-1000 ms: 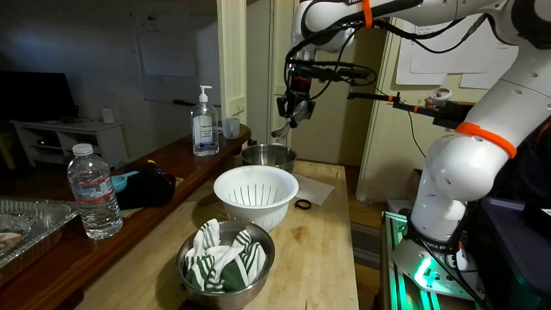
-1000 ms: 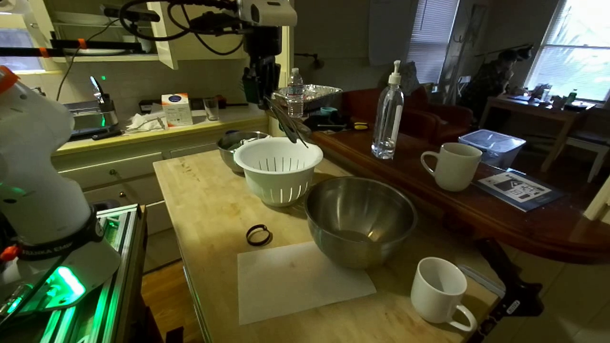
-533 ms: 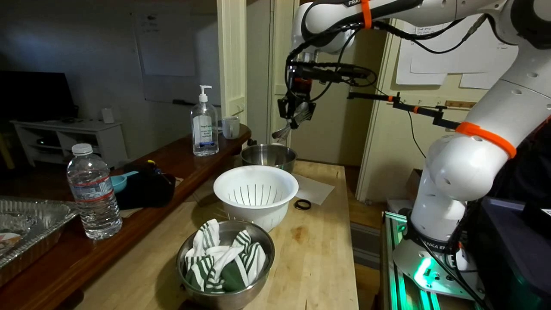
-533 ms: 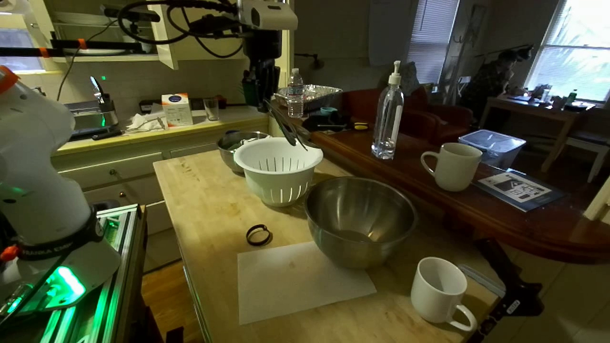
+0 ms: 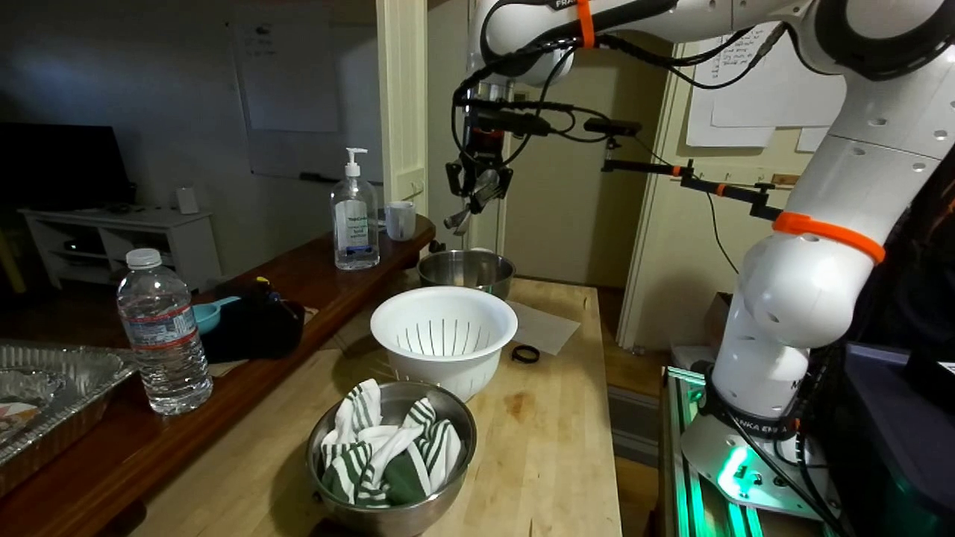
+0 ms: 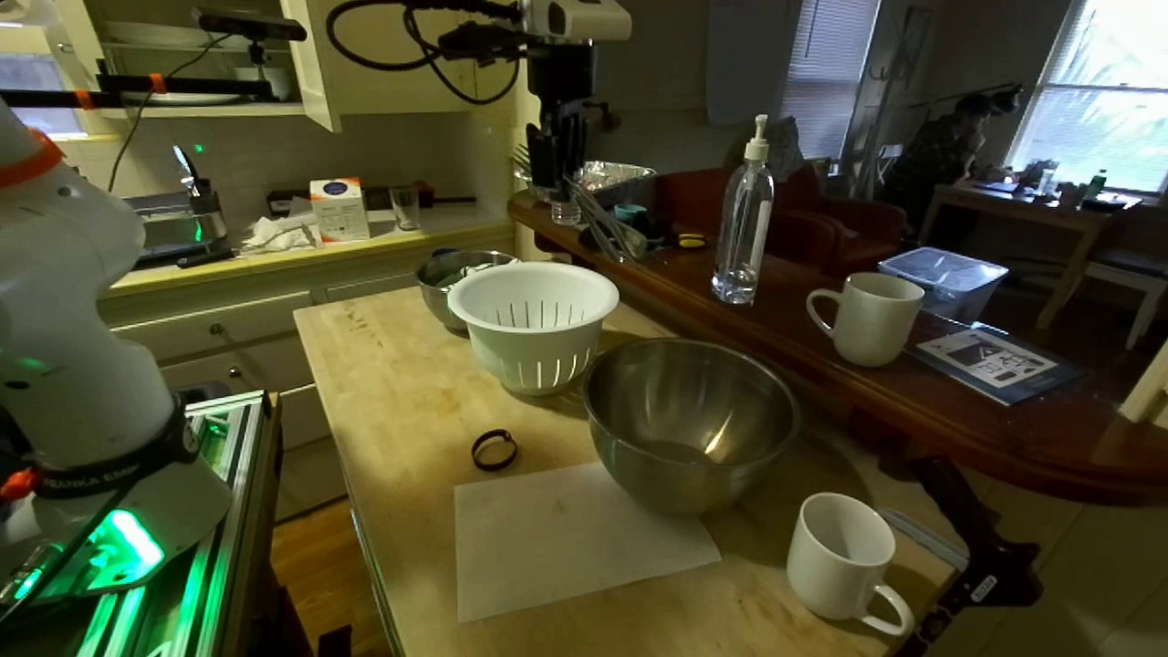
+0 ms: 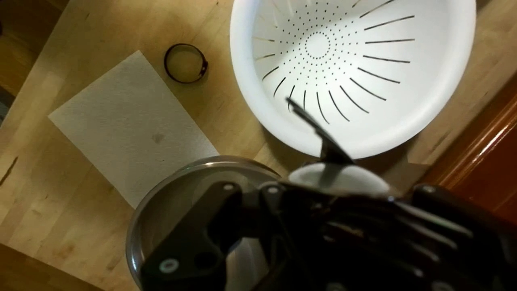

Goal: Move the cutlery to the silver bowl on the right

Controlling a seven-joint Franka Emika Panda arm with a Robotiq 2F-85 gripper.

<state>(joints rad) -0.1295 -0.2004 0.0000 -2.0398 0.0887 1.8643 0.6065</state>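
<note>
My gripper (image 5: 477, 195) is shut on a bundle of shiny cutlery (image 5: 489, 185) held high above the wooden counter. In an exterior view the cutlery (image 6: 610, 226) slants down to the right from the gripper (image 6: 562, 187), with fork tines on its left. In the wrist view a spoon bowl of the cutlery (image 7: 341, 178) shows past the dark, blurred gripper (image 7: 343, 218). The silver bowl (image 6: 689, 420) stands upright on the counter, well below the gripper; it also shows in an exterior view (image 5: 466, 270) and partly behind the gripper in the wrist view (image 7: 149, 206).
A white colander (image 6: 538, 333) stands beside the silver bowl, and a steel bowl with a striped cloth (image 5: 392, 447) beyond it. A raised wooden ledge (image 6: 776, 338) carries a pump bottle (image 6: 744, 219). A white mug (image 6: 839, 557), paper (image 6: 566, 538) and black ring (image 6: 495, 450) lie nearby.
The gripper and cutlery have moved towards the raised ledge: leftward in an exterior view and rightward in an exterior view. The cutlery is still held. The bowls have not moved.
</note>
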